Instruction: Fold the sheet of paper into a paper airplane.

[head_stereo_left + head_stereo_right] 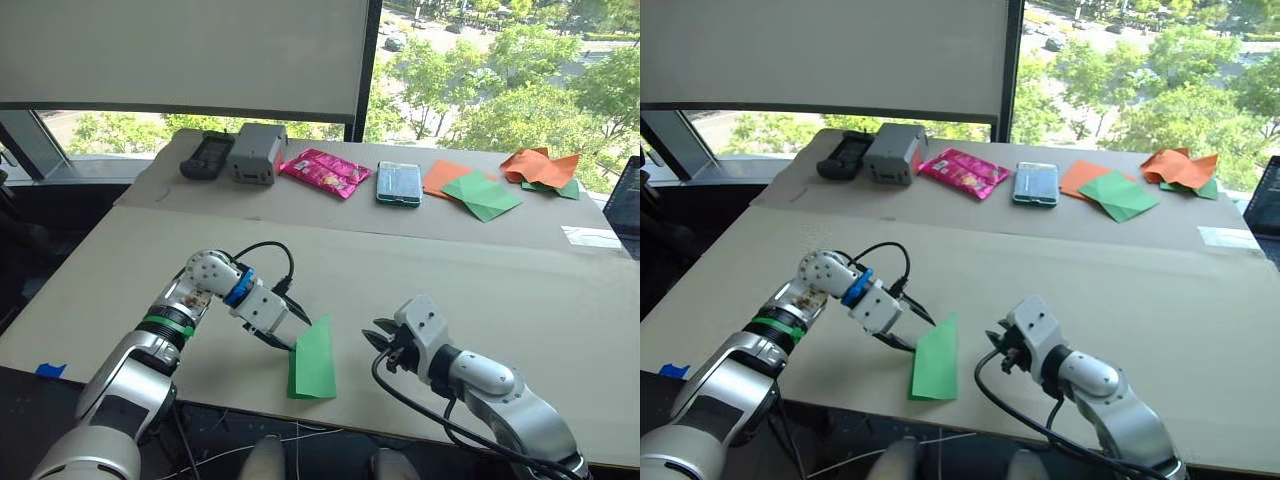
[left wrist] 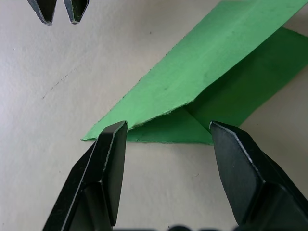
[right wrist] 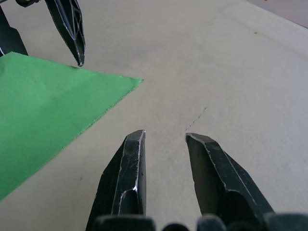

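Cardboard-covered table (image 1: 520, 290), sheet of paper (image 1: 313, 360) folded near its front edge. Left gripper (image 1: 292, 331) spreads wide at the sheet's edge, seemingly touching; right gripper (image 1: 384, 338), narrowly parted, hovers beside. Pin one layer flat before creasing.

Thing: sheet of paper (image 1: 313, 360), thin, bright green.
Shape: long narrow strip, folded lengthwise into 2 layers; the upper layer stands slightly raised off the lower one along a straight crease.
Ends: the far end is cut at a slant and comes to a point; the near end is square.
Place: on the counter (image 1: 480, 270), at its near edge, about midway along that edge.
Pose: lying nearly flat, its length running from the near edge toward the far edge.
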